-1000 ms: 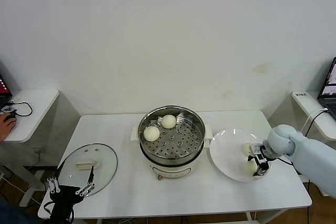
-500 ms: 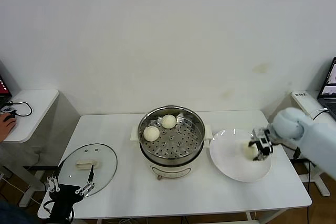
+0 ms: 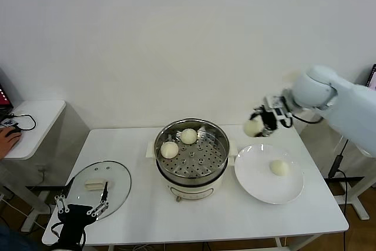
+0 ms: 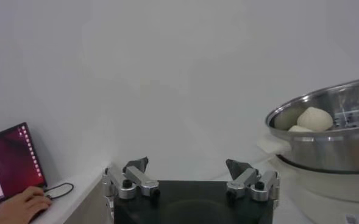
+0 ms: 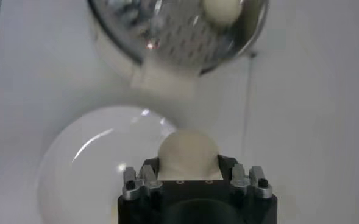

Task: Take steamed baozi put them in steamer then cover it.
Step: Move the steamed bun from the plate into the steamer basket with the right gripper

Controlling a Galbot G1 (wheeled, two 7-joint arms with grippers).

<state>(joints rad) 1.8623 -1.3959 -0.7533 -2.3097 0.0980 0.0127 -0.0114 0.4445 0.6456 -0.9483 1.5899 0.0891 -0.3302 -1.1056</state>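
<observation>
The steamer (image 3: 225,156) stands mid-table with two steamed baozi (image 3: 169,149) (image 3: 188,136) on its perforated tray. My right gripper (image 3: 257,125) is shut on a third baozi (image 3: 251,129), raised in the air between the steamer's right rim and the white plate's far edge. In the right wrist view that baozi (image 5: 188,152) sits between the gripper's (image 5: 188,169) fingers, with the steamer (image 5: 167,42) ahead. A fourth baozi (image 3: 279,167) lies on the plate (image 3: 258,181). The cover (image 3: 117,181) lies flat at the table's left. My left gripper (image 3: 81,200) waits open near it, at the front left corner.
A side table (image 3: 35,119) with a person's hand on a mouse stands at far left. Another small table (image 3: 343,113) is at far right. In the left wrist view a laptop (image 4: 8,158) shows beyond the open left gripper (image 4: 188,167).
My right gripper closed on a baozi on the plate, lifted it and carried it up and left toward the steamer. One baozi stays on the plate. The left arm stayed put.
</observation>
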